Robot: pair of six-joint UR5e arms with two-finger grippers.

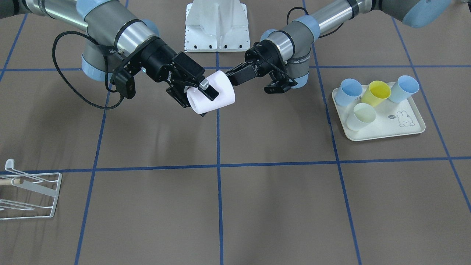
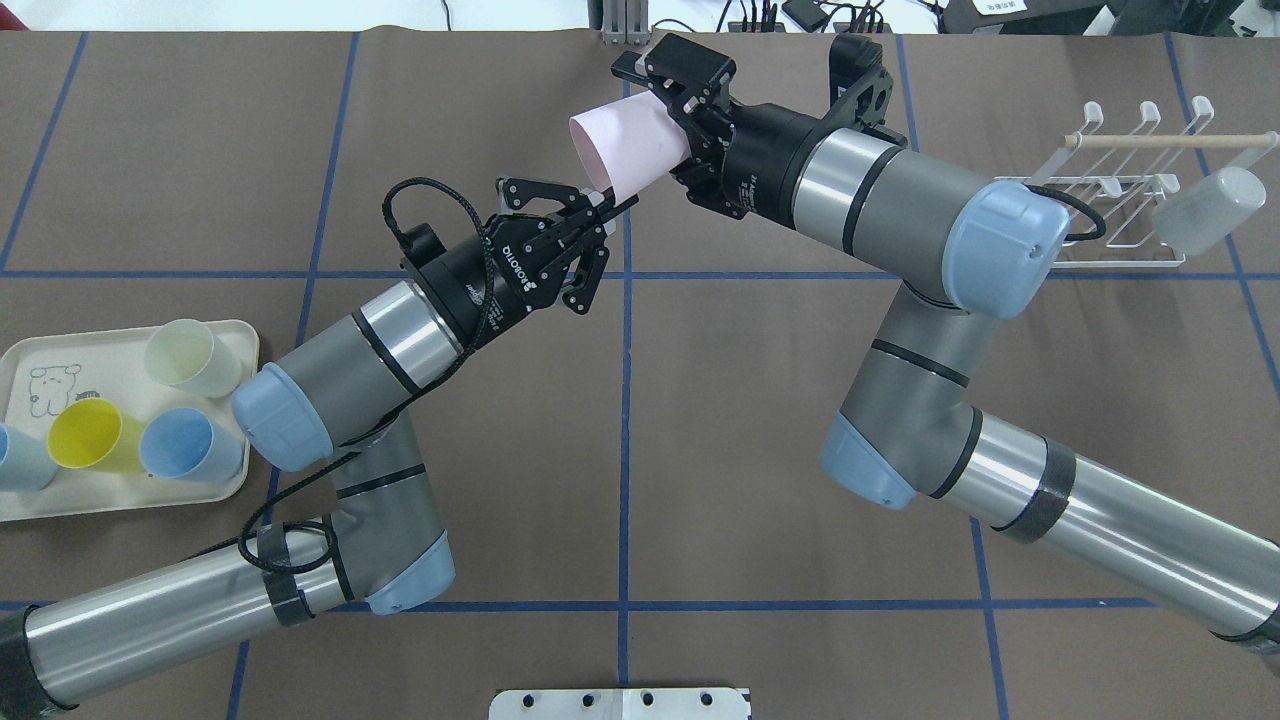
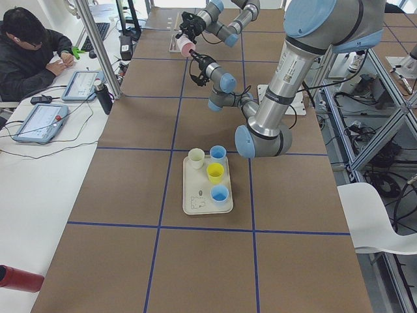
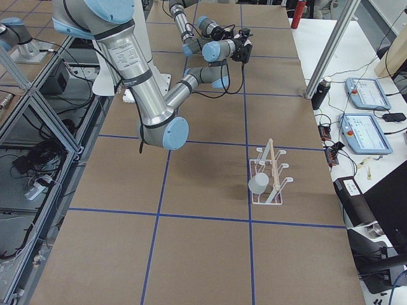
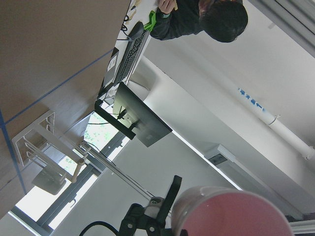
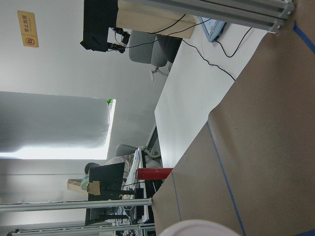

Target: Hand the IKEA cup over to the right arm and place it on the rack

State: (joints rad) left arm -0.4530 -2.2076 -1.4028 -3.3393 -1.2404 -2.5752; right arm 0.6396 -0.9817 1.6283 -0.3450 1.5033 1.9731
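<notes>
**A:** Closest to us is the rack (image 1: 31, 191), white wire with a wooden rod across it. One grey cup (image 2: 1205, 210) is already hung at its end.

**B:** And well away from the rack, held off the table, there's the IKEA cup (image 1: 215, 94), lying on its side between the two arms.

**A:** The right gripper (image 1: 204, 101) is just closing across the cup's body. The left gripper (image 1: 232, 76) has its slim fingers drawn close together at the end of the cup farther from the rack. It looks to be pinching the wall there.

**B:** So I'd call this the hand-over itself, with only the left holding so far. The next move is for the right to close and the left to let go and back straight out, away from the rack, before the right swings.

**A:** Any room to move?

**B:** Plenty. I see nothing standing on the brown mat between the cup and the rack. The tray (image 1: 386, 134) with its four cups sits beyond the left arm, on the far side from the rack.

**A:** What about edges?

**B:** The rack sits close to the table's edge, with its prongs and rod sticking up. The right arm will need to come in over them and pick a free prong, away from the grey cup.
</notes>
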